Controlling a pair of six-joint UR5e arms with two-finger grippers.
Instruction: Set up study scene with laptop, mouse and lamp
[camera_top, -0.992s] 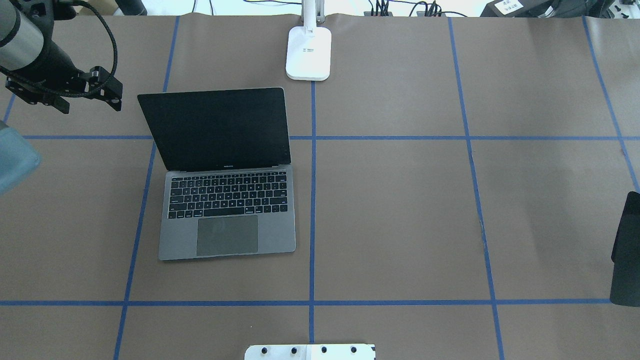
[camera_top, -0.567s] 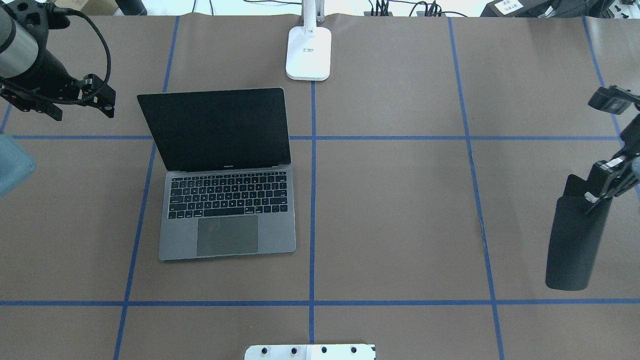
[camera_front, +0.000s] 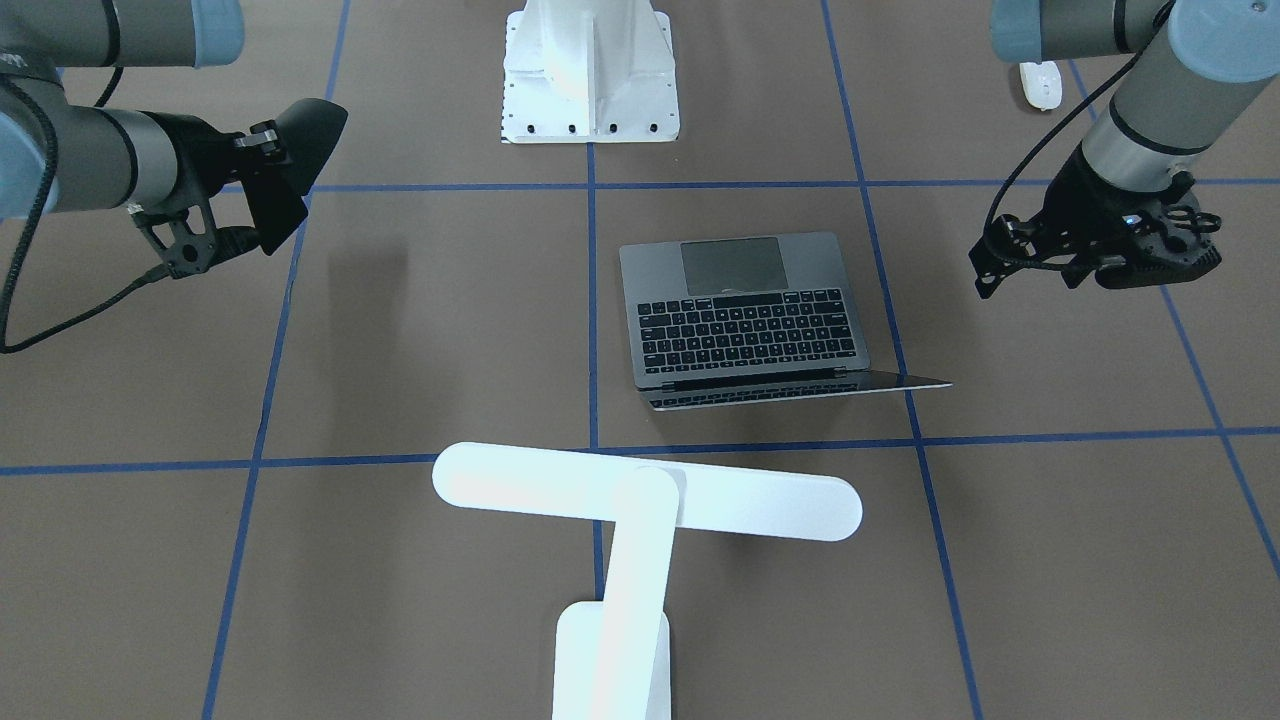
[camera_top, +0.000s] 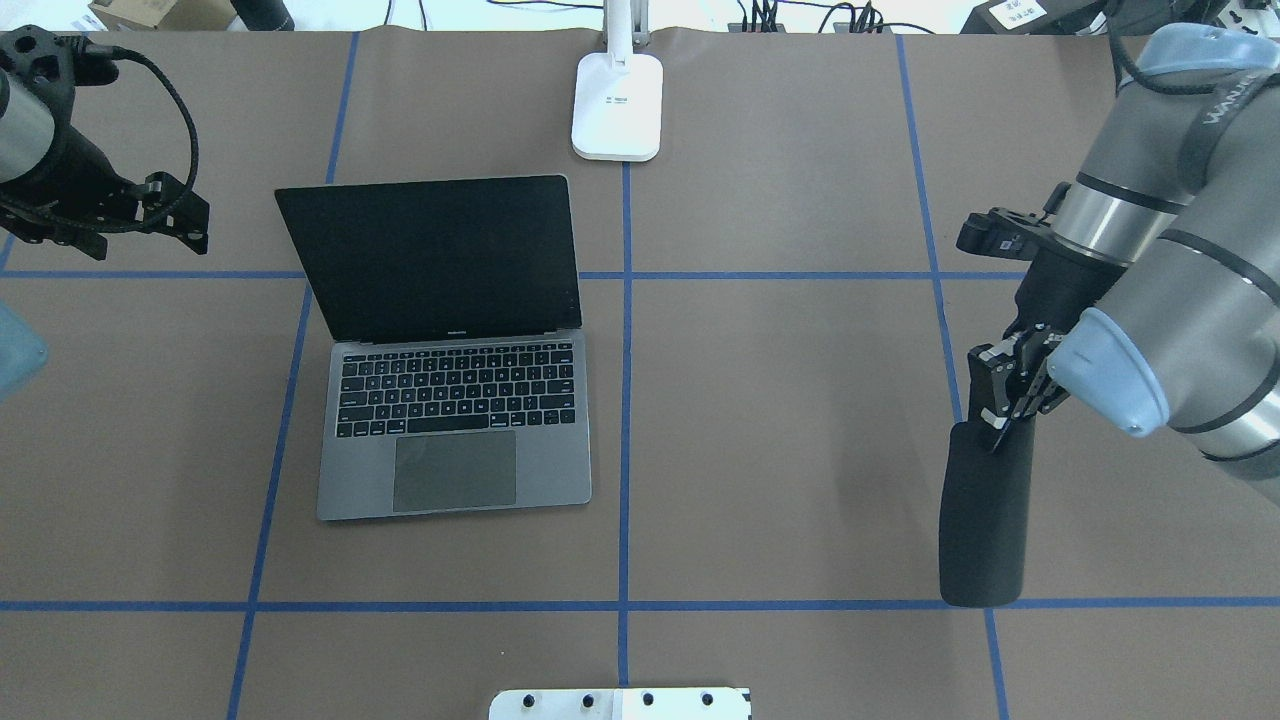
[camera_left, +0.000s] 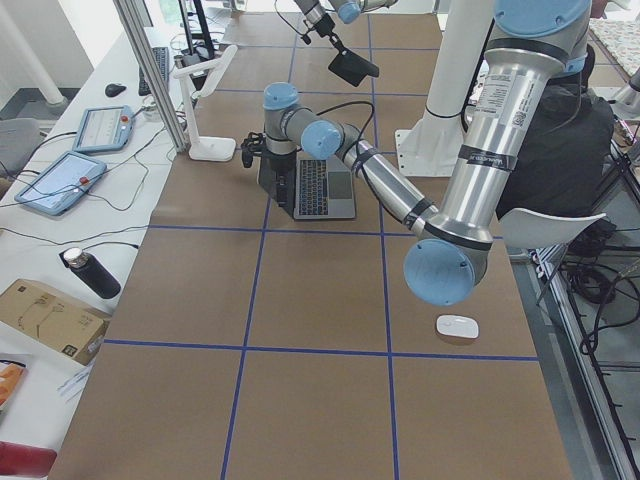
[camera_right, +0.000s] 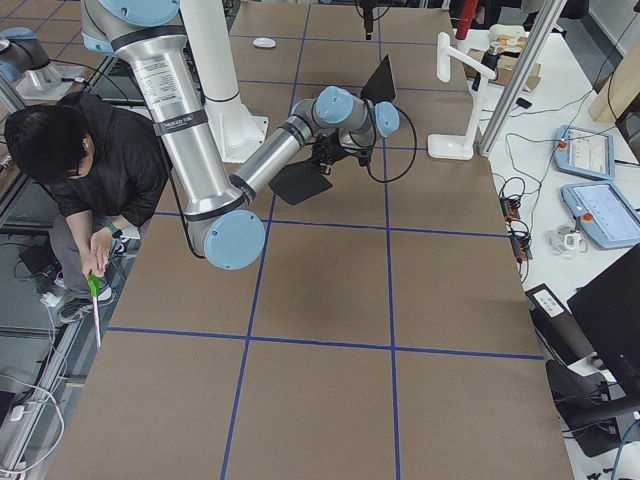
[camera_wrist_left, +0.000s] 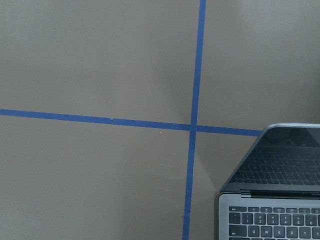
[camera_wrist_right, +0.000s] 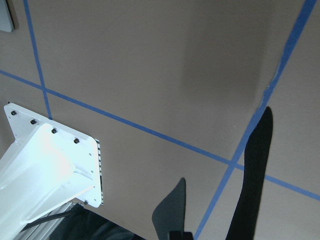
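Note:
The laptop (camera_top: 455, 350) lies open, left of the table's middle, its dark screen tilted back; it also shows in the front view (camera_front: 745, 310) and the left wrist view (camera_wrist_left: 280, 200). The lamp (camera_front: 645, 490) stands at the far edge, its base (camera_top: 617, 105) beyond the laptop. The mouse (camera_front: 1040, 85) lies near the robot's side, behind the left arm. My right gripper (camera_top: 1005, 415) is shut on a black mouse pad (camera_top: 985, 520) and holds it above the table's right part. My left gripper (camera_front: 1140, 265) hovers left of the laptop; its fingers are open.
The white bolted pedestal (camera_front: 590, 70) stands at the robot's edge of the table, and shows in the right wrist view (camera_wrist_right: 45, 170). Blue tape lines cross the brown table cover (camera_top: 800, 420). A person (camera_right: 75, 160) crouches beside the table behind the right arm.
My right arm has swung in from the right edge toward the middle, carrying the mouse pad. My left arm has drawn back a little to the left, away from the laptop.

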